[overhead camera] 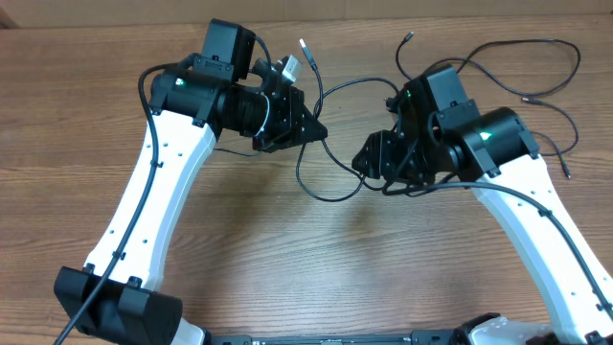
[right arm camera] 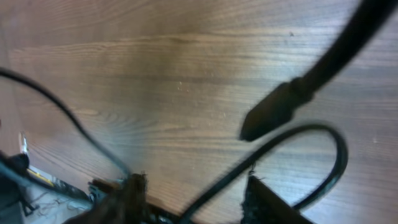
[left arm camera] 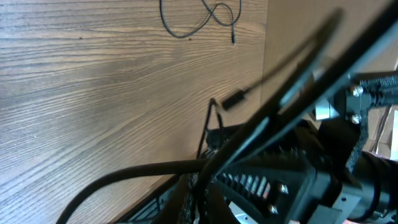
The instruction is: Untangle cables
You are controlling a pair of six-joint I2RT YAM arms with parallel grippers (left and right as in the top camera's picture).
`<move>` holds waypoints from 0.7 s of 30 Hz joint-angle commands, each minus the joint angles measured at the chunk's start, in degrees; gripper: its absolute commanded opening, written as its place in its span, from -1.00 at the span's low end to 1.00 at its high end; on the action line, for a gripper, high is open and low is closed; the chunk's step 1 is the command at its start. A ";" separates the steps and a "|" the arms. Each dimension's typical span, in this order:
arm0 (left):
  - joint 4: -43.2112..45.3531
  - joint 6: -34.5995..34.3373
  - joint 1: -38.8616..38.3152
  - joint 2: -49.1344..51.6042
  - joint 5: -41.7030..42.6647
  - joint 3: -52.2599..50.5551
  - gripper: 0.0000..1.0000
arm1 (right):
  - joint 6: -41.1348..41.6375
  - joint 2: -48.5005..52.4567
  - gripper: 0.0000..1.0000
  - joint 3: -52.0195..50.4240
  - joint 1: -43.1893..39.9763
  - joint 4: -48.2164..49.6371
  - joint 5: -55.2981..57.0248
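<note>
The wooden table [overhead camera: 316, 268] carries the cables [overhead camera: 335, 198] in a loose spread. One cord sags in a loop in the air between the two arms, and others trail in wide curves over the far right of the table behind the right arm. They look very light, limp and smooth, so a pull on one will probably drag its neighbours at any crossing. They seem sturdy enough, and a straight stretch of cord near a crossing looks a better place to grip than a plug.

The left gripper [overhead camera: 311, 125] sits at the upper end of the loop, where a cord seems to meet its tip. Neither the overhead nor its own wrist view shows whether its jaws are parted or closed on that cord.

The right gripper [overhead camera: 369, 158] is just beside the loop's other end. Its fingers [right arm camera: 132, 196] stand clearly apart, with a cord passing through the gap unclamped.

A blurred plug [right arm camera: 273, 112] hangs above them, and another metal-tipped end [overhead camera: 305, 48] lies beyond the left gripper
</note>
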 commanded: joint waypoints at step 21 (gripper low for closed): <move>-2.75 0.39 -0.07 -1.73 -8.41 1.55 0.50 | 9.86 -1.01 -0.93 1.75 -0.15 2.23 16.41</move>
